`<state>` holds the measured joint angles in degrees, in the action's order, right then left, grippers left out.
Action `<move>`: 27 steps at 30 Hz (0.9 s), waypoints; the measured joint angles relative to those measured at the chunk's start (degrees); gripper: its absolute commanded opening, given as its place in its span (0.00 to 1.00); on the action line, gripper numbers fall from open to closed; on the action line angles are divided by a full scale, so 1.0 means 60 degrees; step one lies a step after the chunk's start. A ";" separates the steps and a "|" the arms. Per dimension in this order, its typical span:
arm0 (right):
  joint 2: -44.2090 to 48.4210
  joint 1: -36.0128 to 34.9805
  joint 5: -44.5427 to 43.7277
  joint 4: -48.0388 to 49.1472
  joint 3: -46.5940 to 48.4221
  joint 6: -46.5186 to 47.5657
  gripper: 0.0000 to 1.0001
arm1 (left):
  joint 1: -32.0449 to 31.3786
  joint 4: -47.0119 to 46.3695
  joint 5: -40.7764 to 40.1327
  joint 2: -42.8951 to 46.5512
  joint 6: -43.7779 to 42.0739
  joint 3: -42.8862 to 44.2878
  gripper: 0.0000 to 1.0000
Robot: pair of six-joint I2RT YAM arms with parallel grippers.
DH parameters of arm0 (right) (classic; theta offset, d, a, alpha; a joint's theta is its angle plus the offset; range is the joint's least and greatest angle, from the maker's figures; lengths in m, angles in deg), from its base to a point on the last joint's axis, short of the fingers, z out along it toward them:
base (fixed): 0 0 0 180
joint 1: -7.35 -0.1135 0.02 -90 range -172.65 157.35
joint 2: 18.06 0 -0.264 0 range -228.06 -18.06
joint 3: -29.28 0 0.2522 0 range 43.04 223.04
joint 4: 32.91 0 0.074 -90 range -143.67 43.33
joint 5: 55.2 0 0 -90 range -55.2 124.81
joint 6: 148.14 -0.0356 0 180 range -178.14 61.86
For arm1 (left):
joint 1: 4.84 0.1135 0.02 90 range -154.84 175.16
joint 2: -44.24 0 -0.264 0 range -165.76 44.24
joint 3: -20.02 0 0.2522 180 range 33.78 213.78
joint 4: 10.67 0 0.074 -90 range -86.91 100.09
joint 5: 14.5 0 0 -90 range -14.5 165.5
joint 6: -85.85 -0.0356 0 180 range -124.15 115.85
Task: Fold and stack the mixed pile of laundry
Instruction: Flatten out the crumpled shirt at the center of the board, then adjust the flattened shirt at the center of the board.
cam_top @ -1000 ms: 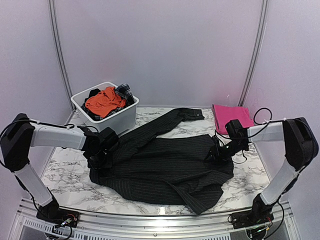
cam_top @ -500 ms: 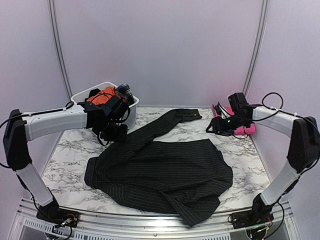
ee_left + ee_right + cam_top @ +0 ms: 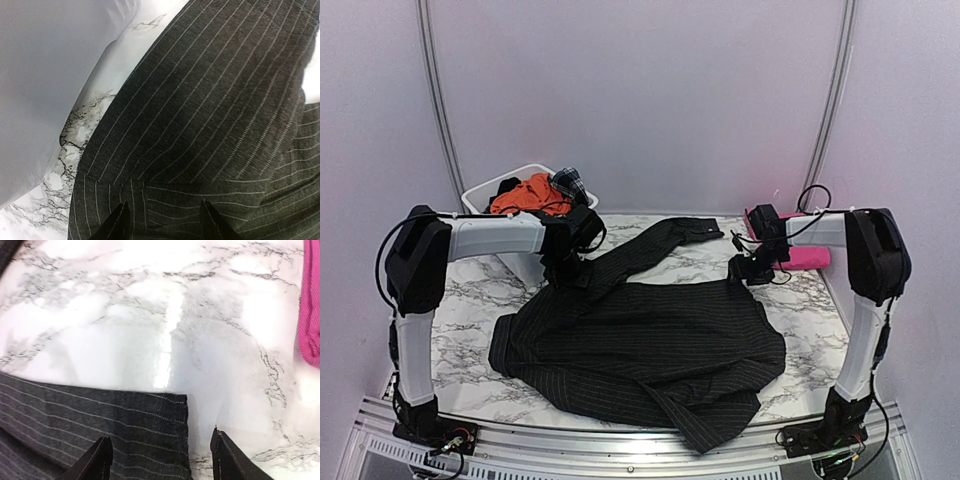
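A black pinstriped shirt (image 3: 640, 335) lies spread over the marble table, one sleeve reaching toward the back. My left gripper (image 3: 570, 266) hovers open over its far left shoulder. In the left wrist view the striped cloth (image 3: 200, 110) fills the frame beneath the gripper (image 3: 165, 222), with nothing between the fingers. My right gripper (image 3: 750, 268) is open above the shirt's far right corner (image 3: 130, 425), one finger (image 3: 100, 460) over cloth and the other over bare marble. A folded magenta-pink cloth (image 3: 798, 252) lies behind the right arm. An orange garment (image 3: 525, 196) and a dark plaid piece (image 3: 568, 182) sit in the tub.
The white plastic tub (image 3: 485, 192) stands at the back left, its wall (image 3: 45, 75) close beside my left gripper. The pink cloth's edge (image 3: 310, 315) is just right of my right gripper. Bare marble (image 3: 450, 330) shows left of the shirt.
Both grippers left the shirt's left and right sides, rose, then came down at its far edge. Both jaws opened wider. The shirt lies flatter.
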<state>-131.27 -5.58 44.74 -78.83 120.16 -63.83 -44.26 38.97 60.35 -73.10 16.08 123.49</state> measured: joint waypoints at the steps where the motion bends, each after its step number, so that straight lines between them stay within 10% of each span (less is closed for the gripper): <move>1: -0.0091 -0.0047 -0.0182 -0.0004 0.0040 0.0047 0.57 | 0.0018 0.0015 -0.0022 -0.0058 -0.0029 0.0029 0.50; 9: -0.0331 -0.0248 -0.1512 0.0098 0.0073 0.0244 0.00 | 0.0124 0.0029 -0.0317 -0.0612 -0.0222 0.0091 0.43; 27: -0.0175 0.2379 -0.3446 -0.0251 0.0379 0.0044 0.00 | 0.0284 0.0346 -0.1195 -0.1304 0.0007 0.0696 0.31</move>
<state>-132.32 8.69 24.06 -80.34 122.43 -63.57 -42.55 41.05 53.18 -80.92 16.12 127.67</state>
